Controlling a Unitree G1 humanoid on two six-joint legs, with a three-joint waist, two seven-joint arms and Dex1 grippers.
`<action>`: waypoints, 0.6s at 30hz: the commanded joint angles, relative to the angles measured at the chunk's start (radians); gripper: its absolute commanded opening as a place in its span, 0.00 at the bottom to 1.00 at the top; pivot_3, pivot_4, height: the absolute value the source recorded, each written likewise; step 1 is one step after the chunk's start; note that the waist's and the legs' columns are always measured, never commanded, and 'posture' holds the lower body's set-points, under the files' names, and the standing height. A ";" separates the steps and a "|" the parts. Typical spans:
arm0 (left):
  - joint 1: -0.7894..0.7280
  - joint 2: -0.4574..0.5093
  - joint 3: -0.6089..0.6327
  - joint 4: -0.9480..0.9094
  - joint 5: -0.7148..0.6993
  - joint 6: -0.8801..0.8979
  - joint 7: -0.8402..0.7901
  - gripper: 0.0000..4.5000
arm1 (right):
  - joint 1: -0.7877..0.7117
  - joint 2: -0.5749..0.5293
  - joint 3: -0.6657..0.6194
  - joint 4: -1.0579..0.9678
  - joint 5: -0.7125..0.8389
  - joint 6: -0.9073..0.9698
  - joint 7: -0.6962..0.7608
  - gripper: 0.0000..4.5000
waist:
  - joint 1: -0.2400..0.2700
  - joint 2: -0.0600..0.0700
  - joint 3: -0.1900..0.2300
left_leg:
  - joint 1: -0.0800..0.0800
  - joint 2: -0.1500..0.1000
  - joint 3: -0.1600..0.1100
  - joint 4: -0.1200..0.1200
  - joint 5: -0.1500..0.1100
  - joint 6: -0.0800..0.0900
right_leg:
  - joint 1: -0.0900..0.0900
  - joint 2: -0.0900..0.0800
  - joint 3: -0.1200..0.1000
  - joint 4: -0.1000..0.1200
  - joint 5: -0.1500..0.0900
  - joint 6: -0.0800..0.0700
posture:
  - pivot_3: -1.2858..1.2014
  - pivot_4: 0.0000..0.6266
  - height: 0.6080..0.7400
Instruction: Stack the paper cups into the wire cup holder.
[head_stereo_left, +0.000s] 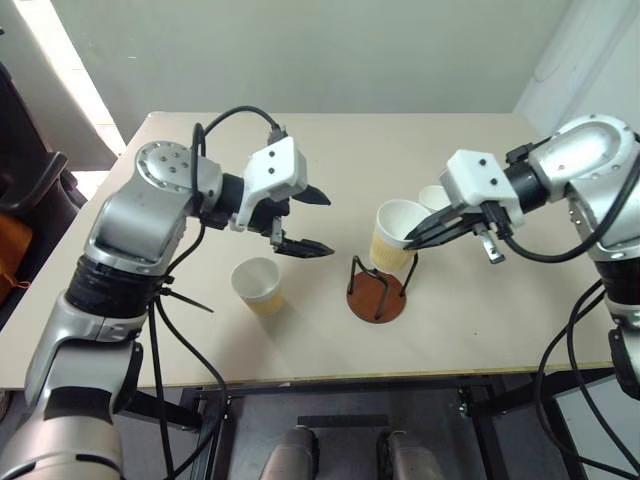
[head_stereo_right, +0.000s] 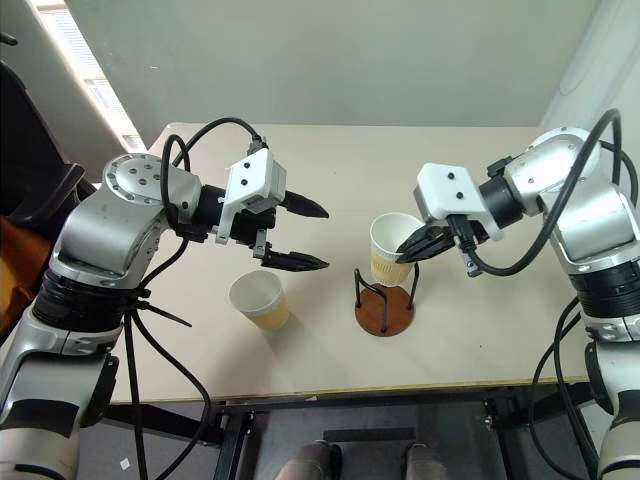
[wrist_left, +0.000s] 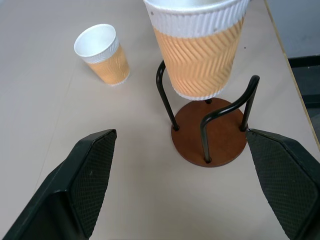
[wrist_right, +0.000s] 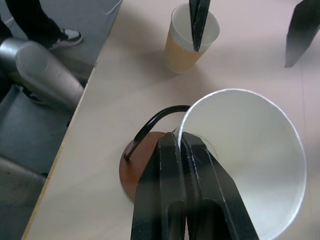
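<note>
Left eye view: you are looking down on a smooth pale beige table (head_stereo_left: 330, 160); the right gripper (head_stereo_left: 418, 237) is pinching the rolled rim of a paper cup (head_stereo_left: 395, 235), its two black fingers closed tight on the cup wall, one inside and one outside, and the cup is hanging tilted just above the wire cup holder (head_stereo_left: 377, 290), its base between the tops of the hoops but not yet seated on the disc; the left gripper (head_stereo_left: 305, 222) is hovering empty beside it with its jaws spread wide. A second cup (head_stereo_left: 257, 285) is standing upright on the table, near the holder on the robot's left; a third cup (head_stereo_left: 433, 196) is partly hidden behind the right gripper.

The cups are looking very light and thin-walled, likely to crush or go oval under a hard squeeze; the tan outer sleeve is ribbed in a zigzag pattern, giving some friction, while the white inside is looking slick; the rolled rim is the stiffest part, so you are best taking hold there, as now. The holder is a round reddish-brown disc, matte and flat, with thin rigid black wire hoops rising from it; it may slide if nudged.
</note>
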 joint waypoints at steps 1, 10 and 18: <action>-0.014 0.016 0.037 -0.015 -0.003 -0.002 0.009 0.99 | 0.001 -0.011 -0.003 -0.005 -0.022 -0.030 0.010 0.14 | 0.000 0.000 0.000 | 0.000 0.000 0.000 0.000 0.000 0.000 | 0.000 0.000 0.000 0.000 0.000 0.000 | 0.52 0.24 1.00; -0.058 -0.058 0.042 0.100 0.068 -0.051 0.161 0.99 | -0.106 0.006 -0.017 0.282 -0.160 -0.150 -0.087 0.83 | 0.001 0.000 0.000 | 0.000 0.000 0.000 0.000 0.000 0.000 | 0.000 -0.001 0.000 0.000 0.002 -0.002 | 0.52 0.24 1.00; -0.086 -0.127 0.018 0.179 0.125 -0.026 0.251 0.99 | -0.298 0.154 0.052 0.951 -0.412 -0.424 -0.311 0.98 | -0.002 0.000 0.000 | 0.001 0.001 -0.001 -0.002 0.001 -0.001 | -0.003 0.000 0.001 0.000 0.007 -0.005 | 0.52 0.24 1.00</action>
